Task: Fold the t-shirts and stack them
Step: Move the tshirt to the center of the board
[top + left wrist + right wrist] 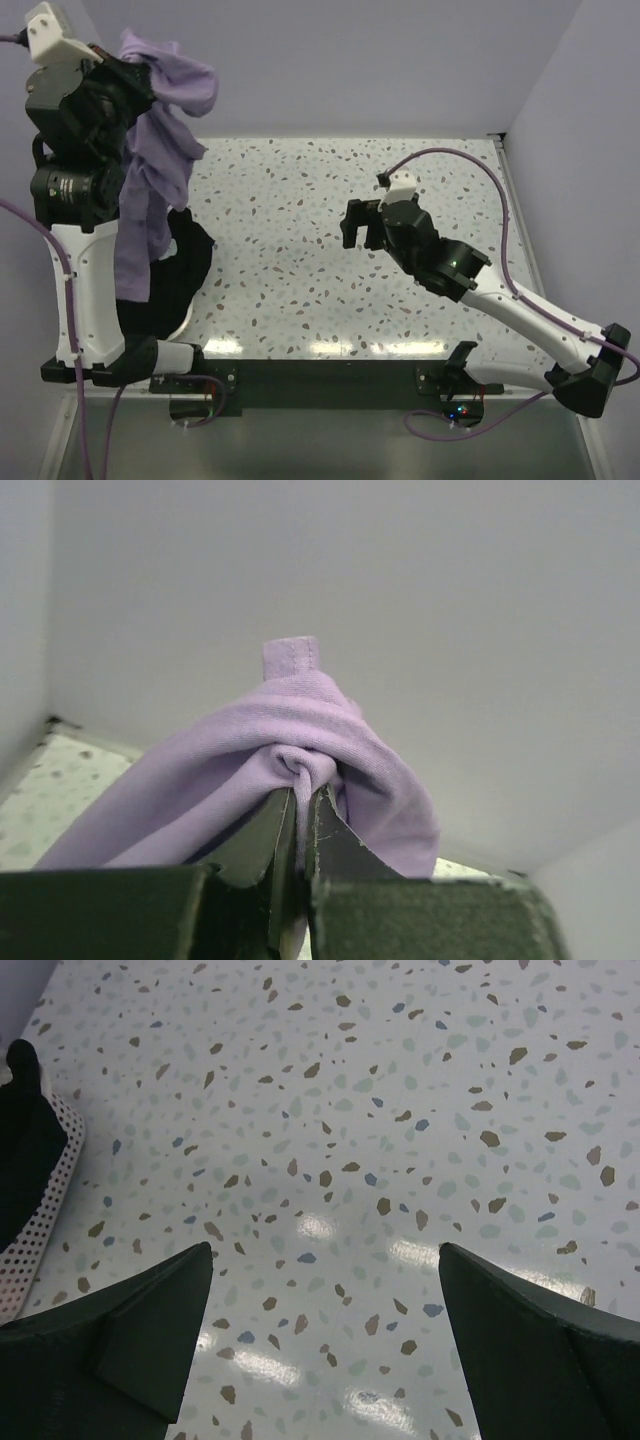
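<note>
Lavender t-shirt (160,150) hangs lengthwise from the raised left gripper (305,795), clamped on a bunched fold; the right gripper (358,222), fingers wide apart, hovers well to its right.

Left end effector (305,795) pinched; right end effector (326,1247) spread.

Speckled table (400,1110) lay wide open under and ahead of the right pincer (325,1250); only the white tray (55,1180) of black t-shirts (25,1150) crowded its left-finger side.
</note>
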`<action>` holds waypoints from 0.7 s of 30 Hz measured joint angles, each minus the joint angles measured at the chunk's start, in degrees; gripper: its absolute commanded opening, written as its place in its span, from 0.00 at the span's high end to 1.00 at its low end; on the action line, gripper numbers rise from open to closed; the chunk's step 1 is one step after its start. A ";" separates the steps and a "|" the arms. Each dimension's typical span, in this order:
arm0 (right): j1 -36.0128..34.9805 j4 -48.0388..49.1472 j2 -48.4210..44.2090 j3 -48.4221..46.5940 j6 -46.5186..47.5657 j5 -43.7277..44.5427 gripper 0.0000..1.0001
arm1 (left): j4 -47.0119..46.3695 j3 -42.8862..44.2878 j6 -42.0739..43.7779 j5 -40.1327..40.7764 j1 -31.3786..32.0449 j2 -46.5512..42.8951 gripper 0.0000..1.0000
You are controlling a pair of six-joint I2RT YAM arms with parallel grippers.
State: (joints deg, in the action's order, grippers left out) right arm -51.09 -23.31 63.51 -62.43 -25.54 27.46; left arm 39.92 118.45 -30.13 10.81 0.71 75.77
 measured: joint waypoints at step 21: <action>0.00 -2.97 -7.67 0.20 -0.81 5.31 0.02 | -13.25 -5.25 -1.07 6.67 41.51 27.82 1.00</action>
State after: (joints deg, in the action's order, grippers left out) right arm -51.09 -26.28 55.83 -62.24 -26.35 32.77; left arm 26.68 113.21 -31.20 17.47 42.22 103.59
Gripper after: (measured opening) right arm 0.986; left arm 0.050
